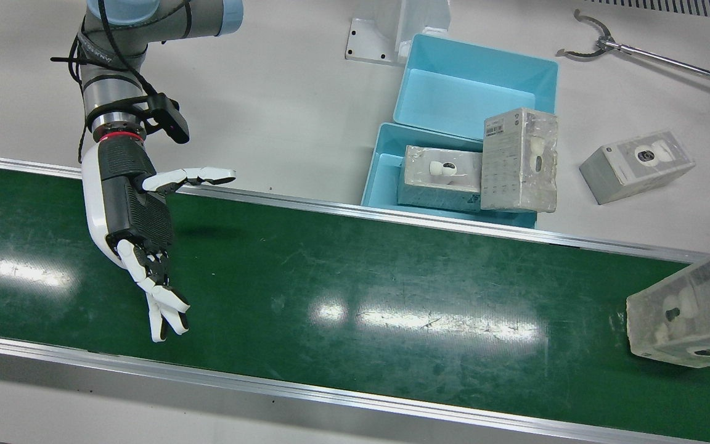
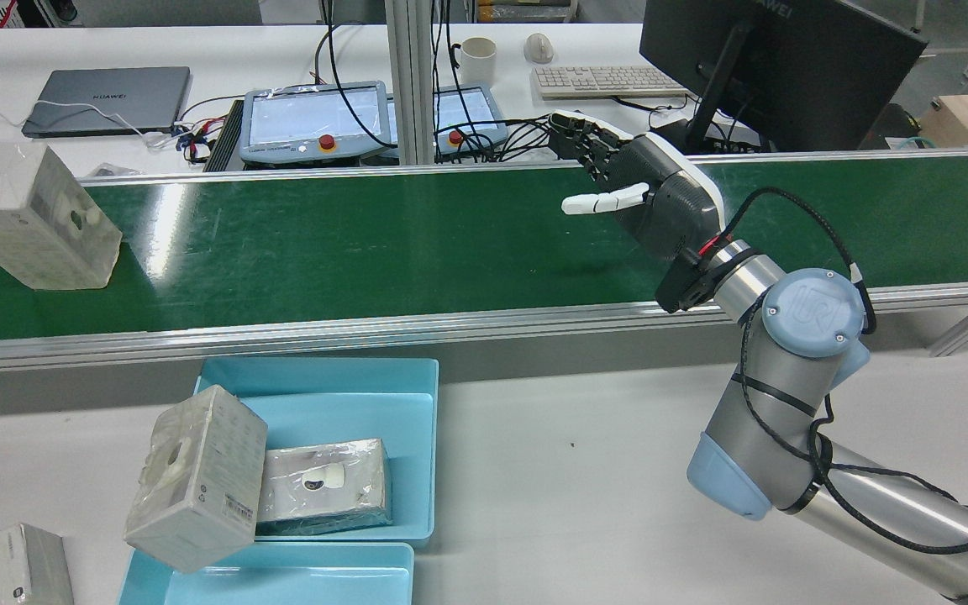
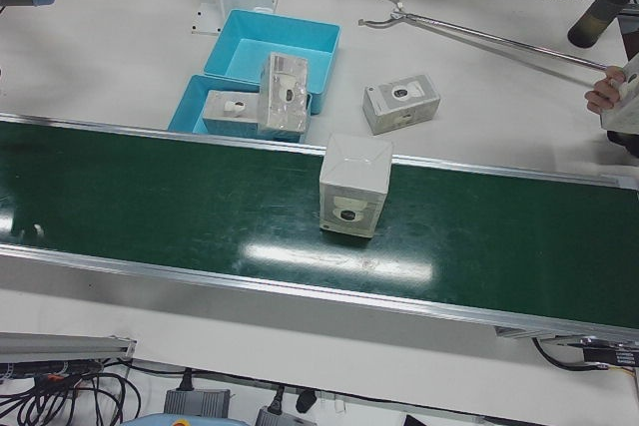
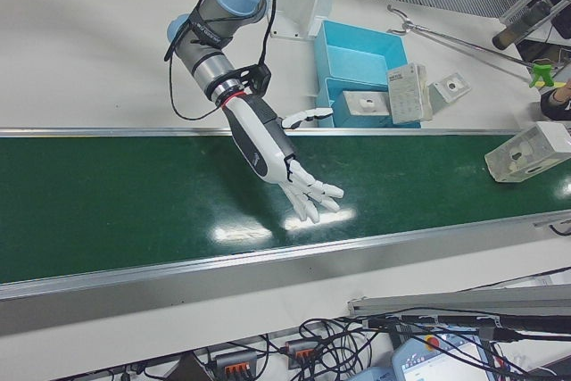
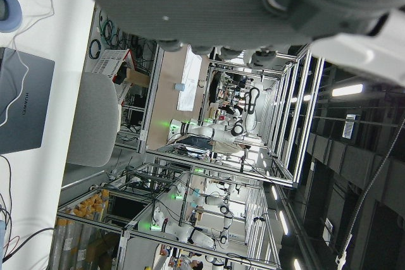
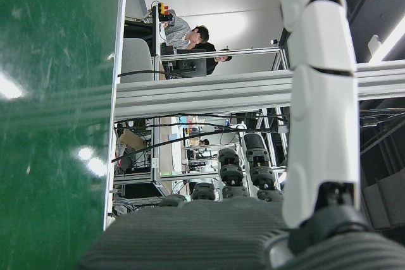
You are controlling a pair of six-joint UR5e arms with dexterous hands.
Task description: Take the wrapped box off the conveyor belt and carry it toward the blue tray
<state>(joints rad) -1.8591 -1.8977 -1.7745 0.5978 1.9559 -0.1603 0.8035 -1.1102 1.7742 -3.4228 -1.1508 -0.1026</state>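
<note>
Wrapped box (image 1: 688,314) stands untouched at the conveyor belt (image 1: 355,277) end, front view; right hand (image 1: 139,234) hovers well apart, fingers spread, empty, presumably awaiting it. Rear view: blue tray (image 2: 417,454) on counter (image 2: 568,470) already holds boxes; laptop (image 2: 106,99) reads HUAWEI. Left hand view: grip indeterminate.

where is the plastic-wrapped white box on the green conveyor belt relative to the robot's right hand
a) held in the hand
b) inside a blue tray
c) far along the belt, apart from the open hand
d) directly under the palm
c: the plastic-wrapped white box stands on the green conveyor belt far from the right hand, which hovers open and empty over the belt.
</note>
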